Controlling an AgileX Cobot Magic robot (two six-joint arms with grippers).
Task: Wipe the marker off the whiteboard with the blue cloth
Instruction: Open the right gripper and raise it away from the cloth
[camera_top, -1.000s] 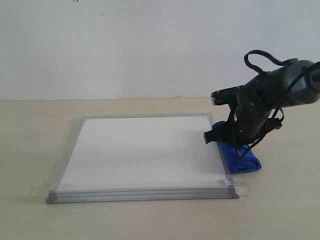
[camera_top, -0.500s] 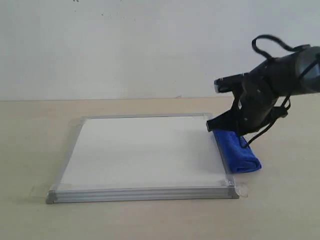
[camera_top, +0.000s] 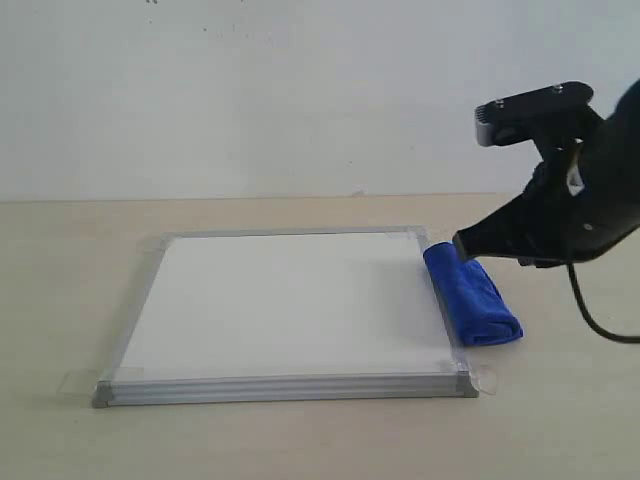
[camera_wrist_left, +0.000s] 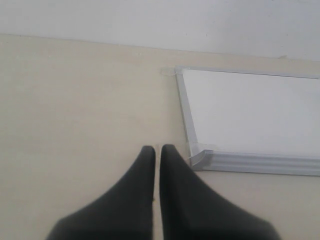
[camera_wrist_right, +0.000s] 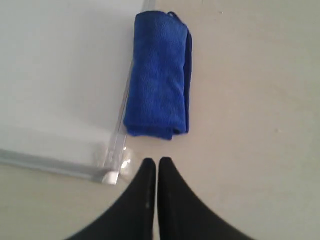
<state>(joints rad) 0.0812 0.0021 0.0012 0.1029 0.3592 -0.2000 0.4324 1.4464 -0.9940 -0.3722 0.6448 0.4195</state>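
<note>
Left gripper: black jaws are sitting together, only a hairline slit showing, over bare pale beige tabletop. Tips are hanging well above the tabletop, clear of a grey corner piece of the flat white whiteboard with the thin silver-grey metal frame; they're not touching it. Board is lying flat, face reading plain white. Bright royal-blue fuzzy microfibre cloth, rolled, is lying on the tabletop along the board's right edge, pressing against the frame. Right gripper: jaws are also sitting together, gripping nothing. It's hanging above the tabletop, clear of the cloth. In the wrist view the tips are showing just off one short end of the roll, near a board corner where a clear tape tab is sticking out. Plain off-white wall is running behind the tabletop.
</note>
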